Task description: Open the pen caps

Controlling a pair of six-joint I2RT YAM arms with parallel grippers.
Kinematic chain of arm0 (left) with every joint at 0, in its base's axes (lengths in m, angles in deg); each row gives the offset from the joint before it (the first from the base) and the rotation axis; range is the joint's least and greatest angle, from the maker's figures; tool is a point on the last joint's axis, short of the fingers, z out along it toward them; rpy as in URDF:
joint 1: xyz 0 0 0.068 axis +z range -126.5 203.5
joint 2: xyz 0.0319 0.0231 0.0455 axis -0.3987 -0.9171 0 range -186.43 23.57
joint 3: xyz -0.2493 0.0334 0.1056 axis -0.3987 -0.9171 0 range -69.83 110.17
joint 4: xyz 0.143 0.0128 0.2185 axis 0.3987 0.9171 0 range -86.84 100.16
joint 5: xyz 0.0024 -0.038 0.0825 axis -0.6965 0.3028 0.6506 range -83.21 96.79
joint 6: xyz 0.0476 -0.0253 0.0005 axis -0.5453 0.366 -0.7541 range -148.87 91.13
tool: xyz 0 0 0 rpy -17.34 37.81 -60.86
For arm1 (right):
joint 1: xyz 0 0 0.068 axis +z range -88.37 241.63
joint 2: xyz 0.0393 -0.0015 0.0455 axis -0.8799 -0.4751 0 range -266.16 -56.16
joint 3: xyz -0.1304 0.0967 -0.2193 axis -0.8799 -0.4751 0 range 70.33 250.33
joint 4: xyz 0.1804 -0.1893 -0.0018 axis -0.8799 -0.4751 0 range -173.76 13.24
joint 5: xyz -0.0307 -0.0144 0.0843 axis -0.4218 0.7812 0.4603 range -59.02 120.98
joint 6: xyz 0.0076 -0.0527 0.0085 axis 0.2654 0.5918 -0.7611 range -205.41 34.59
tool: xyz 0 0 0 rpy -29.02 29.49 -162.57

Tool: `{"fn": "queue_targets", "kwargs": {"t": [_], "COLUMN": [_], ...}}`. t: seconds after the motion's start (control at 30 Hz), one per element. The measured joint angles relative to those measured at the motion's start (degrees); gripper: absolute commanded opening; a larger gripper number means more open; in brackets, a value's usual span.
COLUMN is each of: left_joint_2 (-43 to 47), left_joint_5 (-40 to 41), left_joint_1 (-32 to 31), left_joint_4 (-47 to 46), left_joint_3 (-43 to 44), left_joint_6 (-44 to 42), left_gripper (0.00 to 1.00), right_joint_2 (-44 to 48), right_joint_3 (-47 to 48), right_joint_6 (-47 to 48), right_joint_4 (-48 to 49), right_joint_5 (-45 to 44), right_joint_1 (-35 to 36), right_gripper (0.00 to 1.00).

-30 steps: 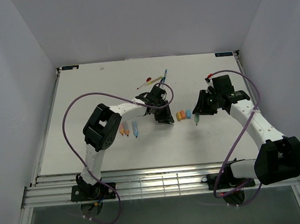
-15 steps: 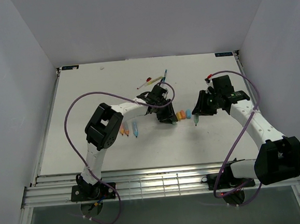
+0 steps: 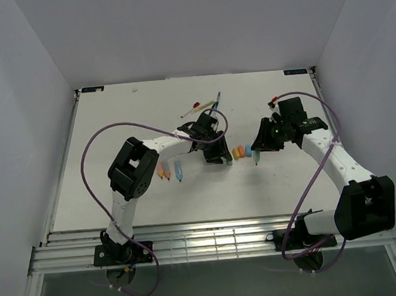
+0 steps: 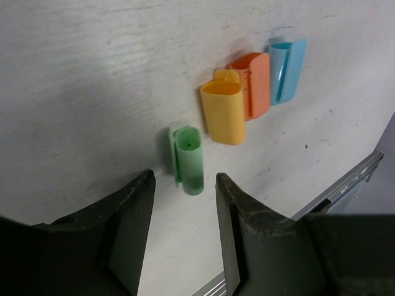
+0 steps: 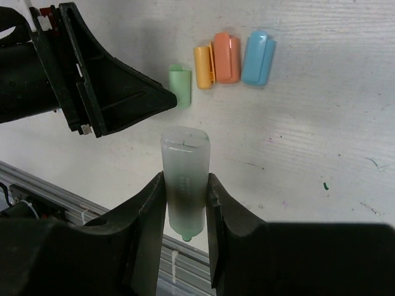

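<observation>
Table [image 3: 119, 195]: white, matte, rectangular. Close up, the top shows a faint brushed grain and a few small dark marks [image 5: 325, 185].

Left wall [image 3: 18, 134], back wall [image 3: 188, 25] and right wall [image 3: 377, 72] rise from the table's left, far and right edges. All are plain and pale, with a slight lilac cast.

Small black tabs sit at the table's far-left [image 3: 92, 89] and far-right [image 3: 295, 71] corners.

A ribbed metal rail [image 3: 205, 240] runs along the table's near edge. Past the rail lies a grey-green strip [image 3: 216, 287]; cannot tell if it is floor or glass.

Light is even and from above, with soft shadows on the table.
</observation>
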Motion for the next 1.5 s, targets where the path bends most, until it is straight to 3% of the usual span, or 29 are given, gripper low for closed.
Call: {"fn": "queue_targets", "kwargs": {"t": [0.27,0.53,0.83,1.23,1.5], "left_joint_2": [13.1,35.1,56.7,71.8,72.8], "left_joint_5": [7.0,16.2,24.3,27.4,27.2], "left_joint_1": [2.2,2.7,3.5,3.8,3.8], "left_joint_4": [3.8,9.7,20.7,32.6,34.1], "left_joint_3": [-10.1,-12.0,-18.5,-24.7,-24.7], "left_joint_6": [-0.4,-2.6,1.0,7.7,8.2], "left_gripper": [0.57,0.57,0.56,0.57,0.58], "right_joint_2": [-3.6,-12.5,-24.9,-37.0,-41.0], "right_joint_3": [2.3,7.0,11.4,21.2,21.3], "right_joint_6": [-2.9,-7.8,-11.7,-13.7,-15.5], "right_joint_4": [0.8,5.1,9.9,12.7,12.9], "right_joint_5": [0.4,2.1,4.4,4.6,4.5], "right_joint_1": [7.2,18.0,24.8,31.0,31.5], "right_gripper": [0.08,0.08,0.08,0.08,0.10]}}
